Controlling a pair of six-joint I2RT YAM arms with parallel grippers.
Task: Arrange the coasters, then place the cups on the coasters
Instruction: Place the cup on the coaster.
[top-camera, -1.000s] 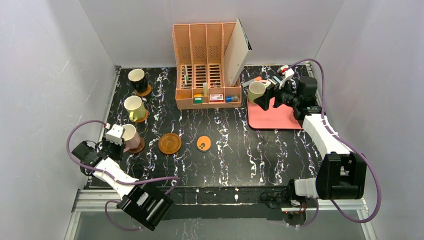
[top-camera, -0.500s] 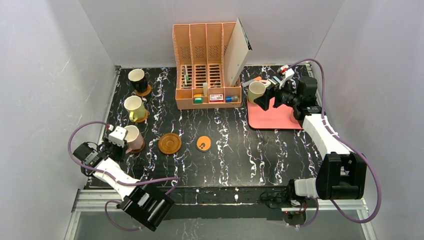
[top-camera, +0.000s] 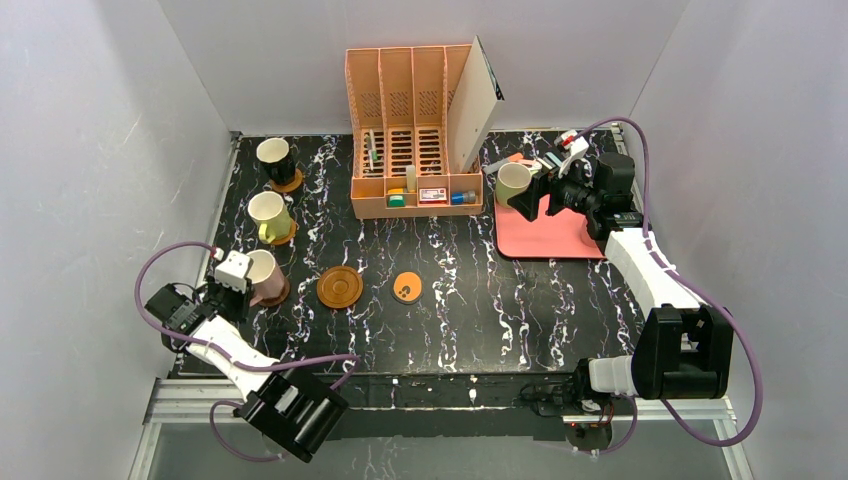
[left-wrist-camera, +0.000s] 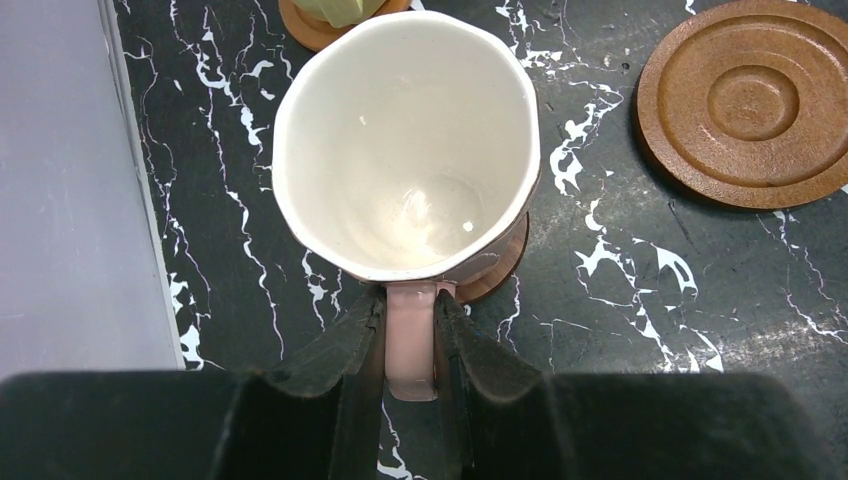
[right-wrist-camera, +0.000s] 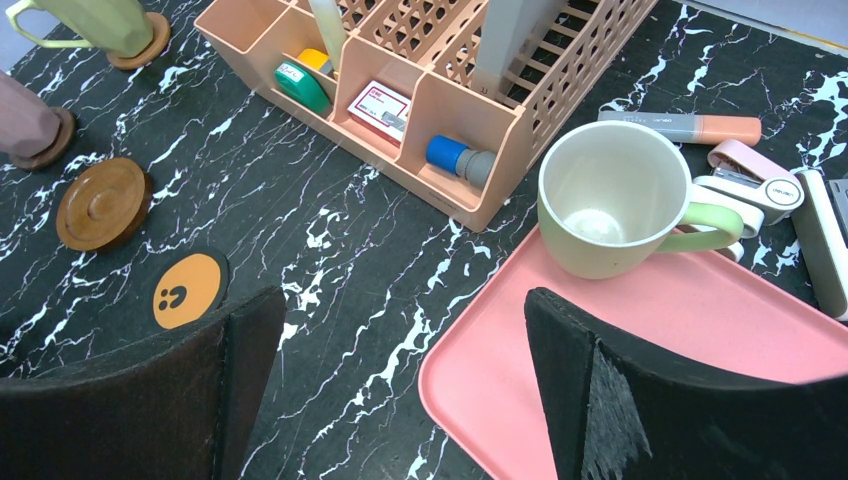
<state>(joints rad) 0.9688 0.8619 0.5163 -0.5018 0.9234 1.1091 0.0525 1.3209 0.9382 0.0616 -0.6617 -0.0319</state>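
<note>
The left tool (left-wrist-camera: 408, 320) is closed narrow on the handle of the pink cup (left-wrist-camera: 405, 140), which stands on a dark brown coaster (left-wrist-camera: 505, 265) near the worktop's (left-wrist-camera: 620, 300) left edge. The right tool (right-wrist-camera: 400, 320) stands wide, holding nothing, facing the olive green cup (right-wrist-camera: 610, 200) at the pink tray's (right-wrist-camera: 700, 340) corner.

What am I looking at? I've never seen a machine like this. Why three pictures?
These are two robot arms bolted to the near edge of a black marbled table. One picture looks down from above; the other two come from cameras on each wrist. The left tool is shut on the handle of a pink mug, which stands on a dark coaster. The right tool is open, hovering near an olive green mug on a pink tray. A black mug and a yellow mug stand at the left on coasters. A ringed wooden coaster and an orange coaster lie bare. A desk organiser stands at the back.
</note>
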